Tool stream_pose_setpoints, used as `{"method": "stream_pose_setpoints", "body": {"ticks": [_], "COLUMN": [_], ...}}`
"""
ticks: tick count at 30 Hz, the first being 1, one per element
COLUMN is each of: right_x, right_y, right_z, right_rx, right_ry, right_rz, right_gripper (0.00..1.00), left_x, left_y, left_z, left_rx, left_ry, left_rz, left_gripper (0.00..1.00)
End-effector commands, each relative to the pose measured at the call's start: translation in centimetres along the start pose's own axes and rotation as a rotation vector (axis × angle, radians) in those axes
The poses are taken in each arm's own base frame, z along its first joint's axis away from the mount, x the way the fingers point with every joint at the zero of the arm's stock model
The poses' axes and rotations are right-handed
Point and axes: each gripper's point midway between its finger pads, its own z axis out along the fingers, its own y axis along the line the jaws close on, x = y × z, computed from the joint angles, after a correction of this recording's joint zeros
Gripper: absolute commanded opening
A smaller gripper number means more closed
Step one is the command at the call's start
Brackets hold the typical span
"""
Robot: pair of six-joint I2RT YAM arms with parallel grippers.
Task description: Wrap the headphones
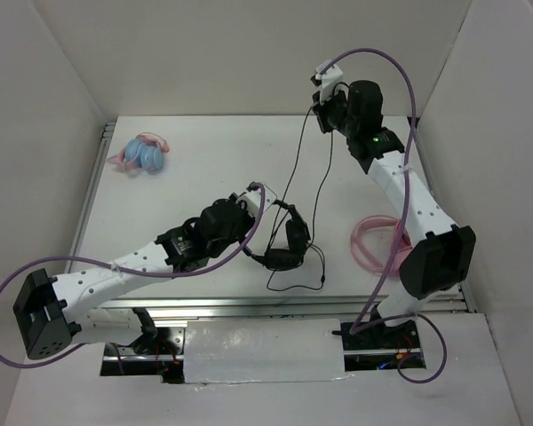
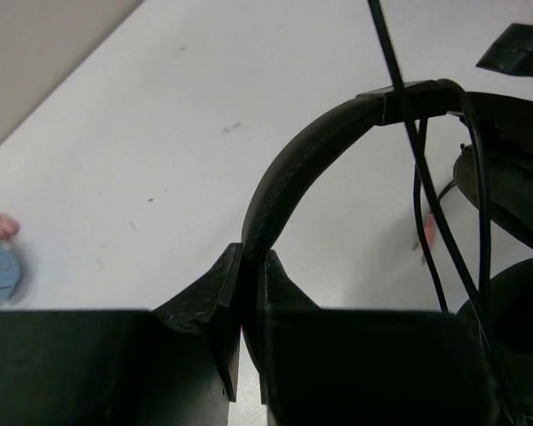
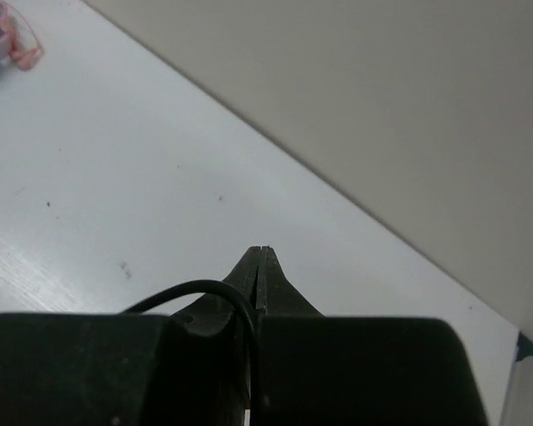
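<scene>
The left gripper (image 2: 249, 262) was clenched on the headband (image 2: 293, 169) of the headphones (image 1: 289, 241), presumably so that the set was anchored near the front middle of the table (image 1: 204, 160) while its lead was handled. From there the cable (image 1: 295, 164) was drawn up and away in two strands to the right gripper (image 3: 263, 257), which was pinched shut on it, raised high and well apart from the headphones. The slack was judged to be lifted clear for winding. The pink headphones (image 1: 373, 241) lay beside the right arm, ungripped.
</scene>
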Motion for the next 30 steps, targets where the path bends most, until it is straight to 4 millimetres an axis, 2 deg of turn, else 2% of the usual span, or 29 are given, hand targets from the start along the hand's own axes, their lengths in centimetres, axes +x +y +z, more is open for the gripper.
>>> {"method": "stream_pose_setpoints", "body": {"ticks": [1, 4, 6, 10, 11, 14, 15, 19, 20, 21, 22, 23, 24, 26, 28, 30], "right_x": [0.6, 2.2, 2.9, 3.3, 3.4, 3.9, 4.5, 5.6, 6.1, 6.3, 5.9, 6.6, 6.1, 6.6, 6.5, 7.7], "right_y": [-0.5, -0.8, -0.8, -1.2, -1.3, -0.7, -0.3, 2.8, 4.2, 5.2, 5.6, 6.8, 7.1, 7.9, 8.2, 10.4], "right_z": [0.8, 1.2, 1.2, 1.3, 1.3, 1.7, 2.2, 3.9, 4.4, 4.8, 5.1, 5.9, 6.3, 7.6, 8.2, 8.0], "right_rx": [-0.04, -0.021, -0.018, -0.004, -0.008, -0.076, -0.097, -0.244, -0.29, -0.319, -0.329, -0.347, -0.35, -0.324, -0.318, -0.403], "right_ry": [0.003, 0.02, 0.03, 0.021, 0.02, 0.016, 0.022, 0.019, 0.021, 0.018, -0.001, 0.012, 0.003, 0.023, 0.024, 0.051], "right_rz": [0.058, 0.072, 0.076, 0.099, 0.108, 0.125, 0.136, 0.184, 0.199, 0.205, 0.204, 0.219, 0.213, 0.221, 0.242, 0.32], "right_gripper": [0.0, 0.0, 0.0, 0.0, 0.0, 0.0, 0.0, 0.0, 0.0, 0.0, 0.0, 0.0, 0.0, 0.0, 0.0, 0.0], "left_x": [-3.7, -5.2, -6.4, -9.5, -10.0, -11.6, -12.4, -15.6, -15.5, -16.1, -17.6, -17.7, -18.2, -19.4, -20.1, -20.7], "left_y": [3.2, 6.0, 8.7, 11.8, 12.0, 11.8, 11.1, 10.3, 10.2, 9.9, 9.6, 9.5, 9.5, 9.2, 8.7, 9.7], "left_z": [-1.7, -2.9, -3.8, -4.8, -5.2, -6.0, -6.1, -8.2, -8.2, -8.4, -9.2, -9.4, -9.5, -10.3, -10.9, -11.1], "left_rx": [-0.132, -0.254, -0.371, -0.411, -0.412, -0.325, -0.259, -0.11, -0.089, -0.057, -0.01, 0.012, 0.031, 0.088, 0.14, 0.119], "left_ry": [-0.094, -0.129, -0.142, -0.208, -0.215, -0.277, -0.313, -0.432, -0.417, -0.427, -0.46, -0.452, -0.457, -0.483, -0.514, -0.539], "left_rz": [0.012, 0.022, 0.026, 0.0, -0.005, -0.022, -0.027, -0.097, -0.121, -0.13, -0.139, -0.165, -0.175, -0.204, -0.305, -0.364], "left_gripper": [0.0, 0.0, 0.0, 0.0, 0.0, 0.0, 0.0, 0.0, 0.0, 0.0, 0.0, 0.0, 0.0, 0.0, 0.0, 0.0]}}
